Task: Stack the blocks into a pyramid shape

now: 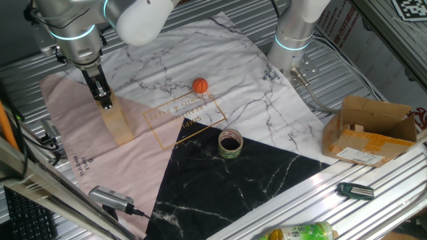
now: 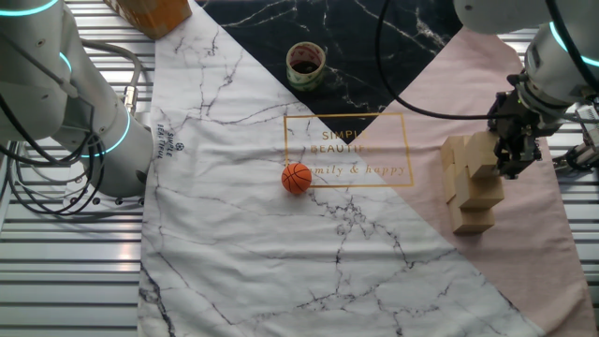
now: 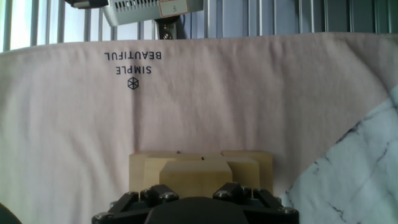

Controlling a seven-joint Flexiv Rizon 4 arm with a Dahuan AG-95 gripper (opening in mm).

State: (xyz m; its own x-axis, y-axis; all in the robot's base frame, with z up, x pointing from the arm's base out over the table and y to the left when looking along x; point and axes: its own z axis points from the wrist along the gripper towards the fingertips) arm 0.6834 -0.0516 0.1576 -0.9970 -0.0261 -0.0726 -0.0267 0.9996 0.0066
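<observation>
The blocks (image 2: 471, 192) are plain tan wooden cubes stacked in tiers on the pink cloth, also seen in both fixed views as the blocks (image 1: 118, 125). In the hand view the top block (image 3: 196, 173) sits centred on two blocks (image 3: 149, 168) of the tier below. My gripper (image 2: 512, 161) is at the top of the stack, its dark fingers (image 1: 105, 99) right against the top block (image 2: 481, 154). The fingertips are hidden in the hand view, so whether they hold the block does not show.
An orange ball (image 2: 297, 178) lies mid-cloth and a tape roll (image 2: 305, 64) sits on the black marble part. A brown cardboard box (image 1: 373, 130) stands to one side. A second white arm base (image 1: 293, 33) rises at the cloth's edge, and a green bottle (image 1: 300, 233) lies on the rail.
</observation>
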